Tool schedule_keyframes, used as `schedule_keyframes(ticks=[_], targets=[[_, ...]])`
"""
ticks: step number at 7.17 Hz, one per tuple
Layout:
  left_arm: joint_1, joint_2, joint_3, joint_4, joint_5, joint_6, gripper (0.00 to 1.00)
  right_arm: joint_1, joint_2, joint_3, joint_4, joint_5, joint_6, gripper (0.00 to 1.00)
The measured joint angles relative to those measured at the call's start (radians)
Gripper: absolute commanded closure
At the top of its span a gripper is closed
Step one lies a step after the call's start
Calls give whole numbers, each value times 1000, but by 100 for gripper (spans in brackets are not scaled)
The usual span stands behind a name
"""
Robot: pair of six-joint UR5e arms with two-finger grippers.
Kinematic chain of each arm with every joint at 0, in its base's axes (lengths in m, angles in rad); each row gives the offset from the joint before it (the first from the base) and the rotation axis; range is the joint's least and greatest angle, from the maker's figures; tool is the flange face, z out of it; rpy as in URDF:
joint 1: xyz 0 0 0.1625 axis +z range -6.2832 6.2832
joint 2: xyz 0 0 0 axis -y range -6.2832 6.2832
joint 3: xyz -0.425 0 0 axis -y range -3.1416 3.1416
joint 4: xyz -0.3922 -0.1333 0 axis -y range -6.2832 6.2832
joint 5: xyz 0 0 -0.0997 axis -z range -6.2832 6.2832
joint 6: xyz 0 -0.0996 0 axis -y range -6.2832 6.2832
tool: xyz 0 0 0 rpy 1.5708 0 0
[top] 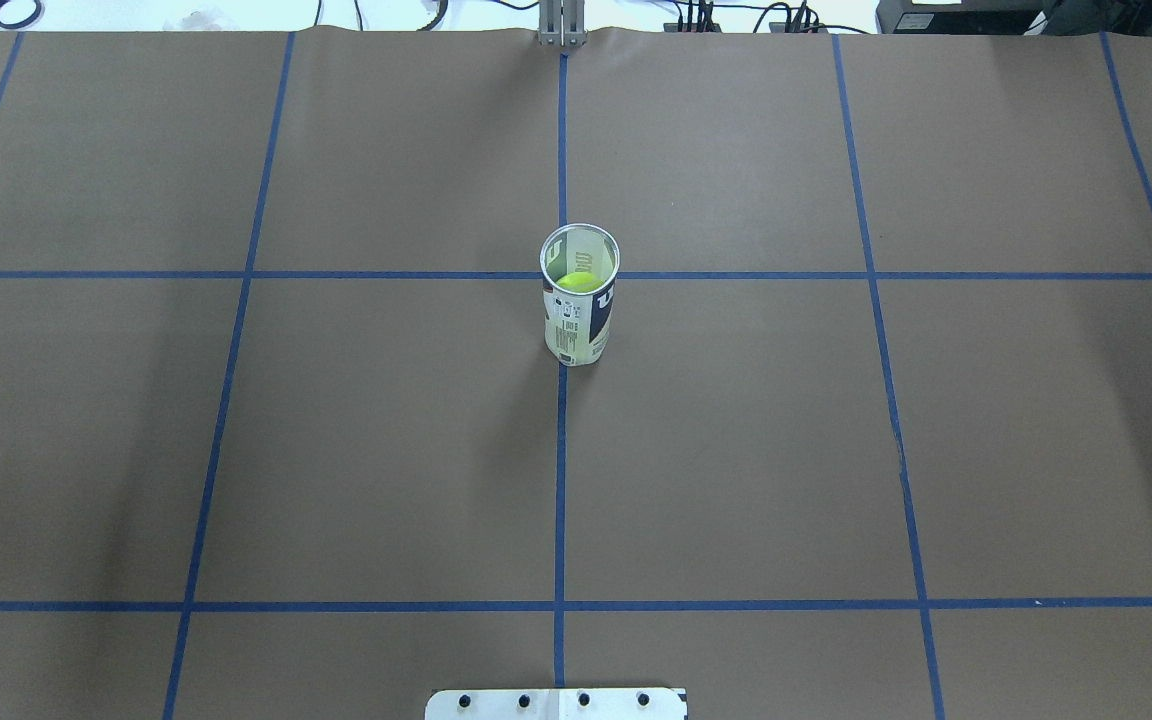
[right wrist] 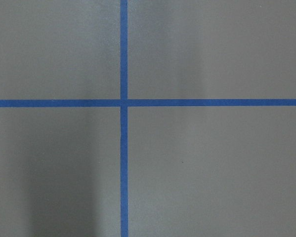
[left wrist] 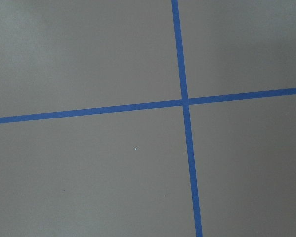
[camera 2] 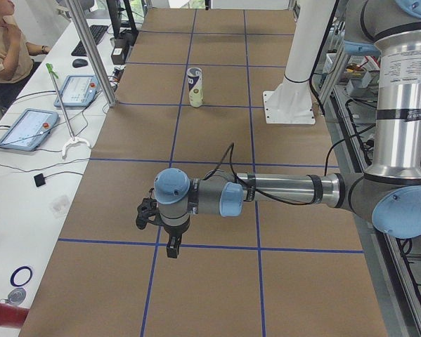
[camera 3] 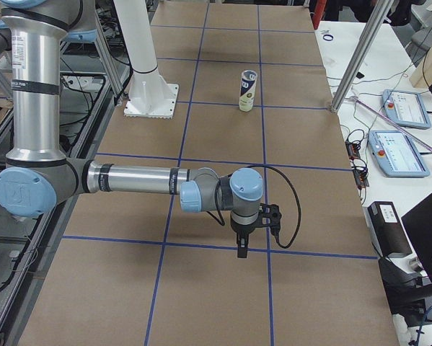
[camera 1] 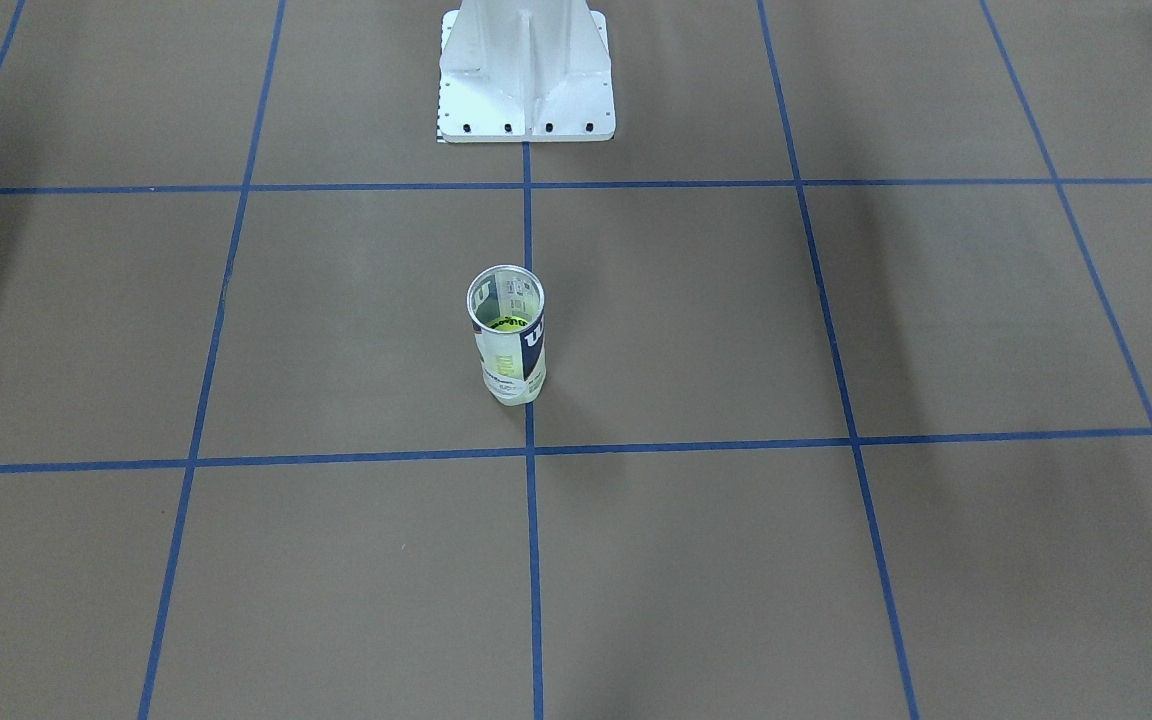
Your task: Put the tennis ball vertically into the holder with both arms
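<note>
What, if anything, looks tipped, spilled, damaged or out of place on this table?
Nothing stands out. The holder stands upright near the middle of the table, with the tennis ball resting inside it. Nothing is spilled around it.

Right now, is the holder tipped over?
No, the holder stands upright on the table, open rim up, with the tennis ball inside.

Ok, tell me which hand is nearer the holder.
Neither clearly: left hand and right hand each hang far from the holder, toward opposite ends of the table.
</note>
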State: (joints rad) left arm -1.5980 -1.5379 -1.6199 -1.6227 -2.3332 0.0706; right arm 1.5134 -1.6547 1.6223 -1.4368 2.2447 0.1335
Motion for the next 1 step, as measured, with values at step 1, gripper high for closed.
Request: schedule_keyframes(ticks=[1], targets=[[1, 0, 0, 0, 0, 0, 0, -2, -17, 1, 0, -5, -3, 0]])
